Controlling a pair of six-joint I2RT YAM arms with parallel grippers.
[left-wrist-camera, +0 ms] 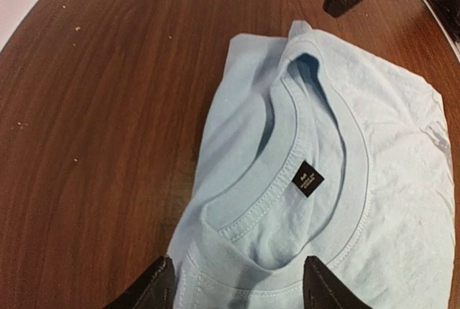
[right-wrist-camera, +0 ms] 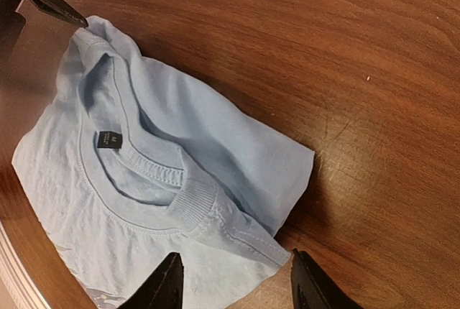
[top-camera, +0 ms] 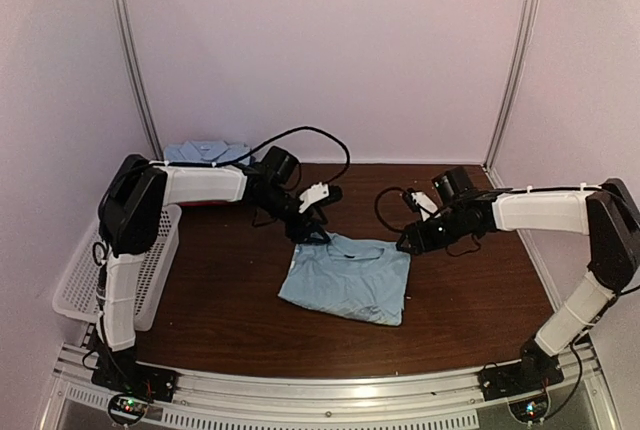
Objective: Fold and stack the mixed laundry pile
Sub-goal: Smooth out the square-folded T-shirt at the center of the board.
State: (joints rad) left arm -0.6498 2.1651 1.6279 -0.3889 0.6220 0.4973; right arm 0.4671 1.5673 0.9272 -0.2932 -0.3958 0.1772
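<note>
The folded light blue cloth T-shirt (top-camera: 350, 280) is lying mid-way on the brown wooden desk (top-camera: 220, 300), collar farthest. The black left gripper (top-camera: 312, 235) and black right gripper (top-camera: 410, 243) are hovering open-jawed over its far corners, probably lining up to pinch them for a fold.

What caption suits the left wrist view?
Left gripper open at collar of the folded light blue shirt, brown table beneath.
</note>
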